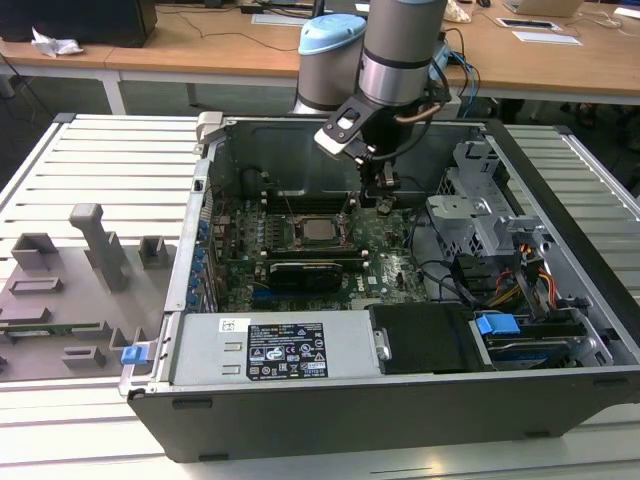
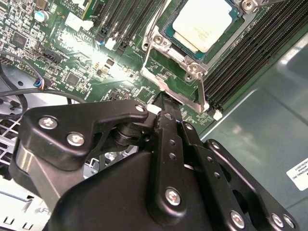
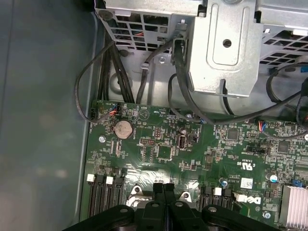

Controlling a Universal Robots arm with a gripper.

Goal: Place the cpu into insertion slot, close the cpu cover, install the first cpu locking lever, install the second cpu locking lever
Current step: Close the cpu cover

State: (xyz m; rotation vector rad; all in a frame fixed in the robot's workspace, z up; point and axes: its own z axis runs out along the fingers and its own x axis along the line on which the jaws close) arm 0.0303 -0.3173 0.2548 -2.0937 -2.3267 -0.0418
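Open computer case [image 1: 300, 410] on slatted table [image 1: 100, 150], green motherboard [image 3: 159, 154] on its floor. Arm reaches down into the case. Gripper [image 3: 164, 187] clenched, fingers pressed together, nothing seen between them. In second wrist view, tips sit at the edge of the cpu cover [image 2: 175, 57]; contact unclear. Cover frame stands open beside the cpu [image 2: 204, 24], which is seated in the socket just beyond the tips, silver top up.

cpu [image 2: 204, 24] was cut off at the second wrist view's edge, claw [image 2: 166, 98] hid part of the motherboard [image 2: 96, 62]
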